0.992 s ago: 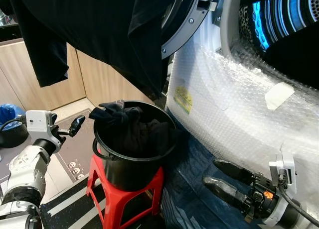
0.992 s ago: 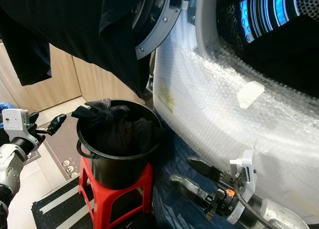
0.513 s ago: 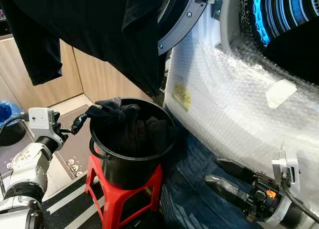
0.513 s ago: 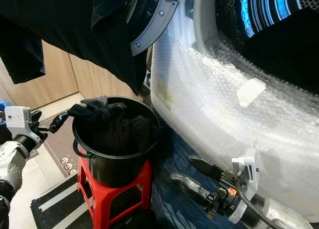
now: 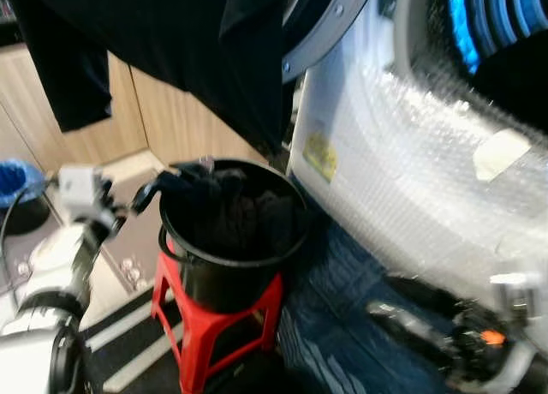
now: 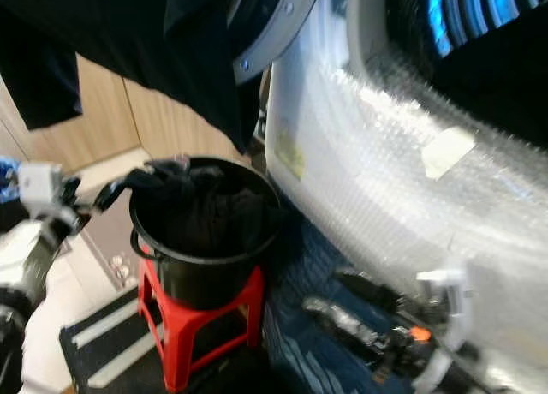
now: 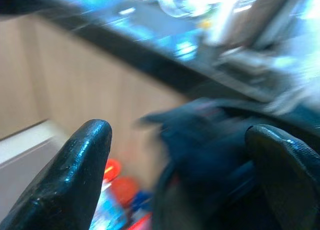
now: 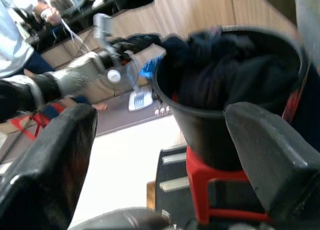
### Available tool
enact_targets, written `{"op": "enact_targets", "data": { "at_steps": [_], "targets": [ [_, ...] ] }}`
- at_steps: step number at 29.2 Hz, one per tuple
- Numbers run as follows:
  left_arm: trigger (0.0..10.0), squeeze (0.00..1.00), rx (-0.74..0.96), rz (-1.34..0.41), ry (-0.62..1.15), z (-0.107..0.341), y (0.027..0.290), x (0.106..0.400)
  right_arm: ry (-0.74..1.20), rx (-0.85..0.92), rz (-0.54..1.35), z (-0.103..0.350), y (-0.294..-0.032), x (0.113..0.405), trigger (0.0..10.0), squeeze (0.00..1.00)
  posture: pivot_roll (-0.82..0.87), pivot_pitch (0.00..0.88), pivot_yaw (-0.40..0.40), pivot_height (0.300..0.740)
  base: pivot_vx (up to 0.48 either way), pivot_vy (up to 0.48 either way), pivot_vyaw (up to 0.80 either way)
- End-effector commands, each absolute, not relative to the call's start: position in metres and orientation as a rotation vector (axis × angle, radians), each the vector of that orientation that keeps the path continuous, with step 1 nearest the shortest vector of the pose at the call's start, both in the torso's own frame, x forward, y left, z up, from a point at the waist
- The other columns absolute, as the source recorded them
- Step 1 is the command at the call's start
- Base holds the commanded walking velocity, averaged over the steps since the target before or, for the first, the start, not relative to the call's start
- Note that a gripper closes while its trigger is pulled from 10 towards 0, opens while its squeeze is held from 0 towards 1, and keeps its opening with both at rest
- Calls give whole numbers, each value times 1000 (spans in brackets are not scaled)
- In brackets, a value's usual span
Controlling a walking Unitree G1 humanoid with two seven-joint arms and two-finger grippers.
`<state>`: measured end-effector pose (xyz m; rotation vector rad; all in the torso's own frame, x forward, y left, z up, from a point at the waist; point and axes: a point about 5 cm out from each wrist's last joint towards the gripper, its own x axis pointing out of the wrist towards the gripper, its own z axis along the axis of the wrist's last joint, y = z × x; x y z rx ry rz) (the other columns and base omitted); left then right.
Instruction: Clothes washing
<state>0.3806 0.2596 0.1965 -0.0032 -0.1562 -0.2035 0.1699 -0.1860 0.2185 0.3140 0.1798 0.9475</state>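
I read this step as picking a garment out of the black bucket (image 5: 229,248) to load into the washing machine (image 5: 411,180), and I'm working it with the left gripper (image 5: 145,197). To do it well I want to carry the fingers over the rim, not into it, drop them onto the highest fold of the dark clothes (image 5: 227,210), and close on a thick bunch of cloth so the piece lifts free without dragging the bucket on the red stool (image 5: 214,325) beneath it. The head views are smeared, so I'd let the picture settle before committing. Taking the bucket as my landmark: the left gripper sits right at its rim on the side away from the machine, where a hump of cloth peaks above the edge. Its fingers are spread wide, and in the left wrist view the cloth (image 7: 200,135) lies ahead between them; I can't tell whether a tip is touching it. The clothes fill the bucket to the rim. The right gripper (image 6: 360,313) hangs low on the bucket's other side, near the machine's front, fingers parted and empty. More dark cloth hangs above the bucket.
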Motion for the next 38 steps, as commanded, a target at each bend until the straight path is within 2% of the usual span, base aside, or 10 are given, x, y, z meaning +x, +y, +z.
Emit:
{"op": "enact_targets", "data": {
  "at_steps": [1, 22, 23, 25, 26, 27, 30, 36, 37, 38],
  "targets": [
    [10000, 0, 17, -244, -119, 191, 253, 382, 184, 310, 955, 223, -185, 165, 10000, 0, -199, 370, -174, 740, 0, 0, 0],
    [10000, 0, -64, -189, -136, 186, 254, 381, 214, 318, 931, 231, -187, 162, 10000, 0, -206, 371, -180, 740, 0, 0, 0],
    [7176, 0, -106, -177, -110, 181, 255, 381, 217, 317, 928, 231, -187, 162, 10000, 0, -204, 371, -181, 740, 0, 0, 0],
    [7176, 0, -118, -168, -94, 178, 256, 380, 218, 317, 927, 231, -187, 162, 10000, 0, -204, 371, -181, 740, 0, 0, 0],
    [3490, 0, -152, -170, -77, 175, 255, 380, 219, 317, 926, 231, -187, 163, 10000, 0, -204, 371, -181, 740, 0, 0, 0],
    [2000, 0, -148, -163, -59, 172, 255, 380, 221, 314, 926, 231, -187, 163, 10000, 0, -204, 372, -181, 740, 0, 0, 0],
    [1765, 0, -161, -164, -32, 170, 253, 381, 226, 310, 924, 231, -187, 163, 10000, 0, -203, 371, -180, 740, 0, 0, 0],
    [4784, 0, -224, -174, 34, 172, 250, 385, 231, 309, 918, 229, -187, 163, 10000, 0, -199, 370, -177, 740, 0, 0, 0],
    [4235, 0, -218, -176, 39, 173, 250, 385, 231, 309, 917, 229, -186, 163, 10000, 0, -196, 369, -174, 740, 0, 0, 0],
    [667, 0, -211, -181, 51, 174, 250, 386, 231, 307, 916, 229, -186, 163, 10000, 0, -196, 367, -174, 740, 0, 0, 0]
  ]
}}
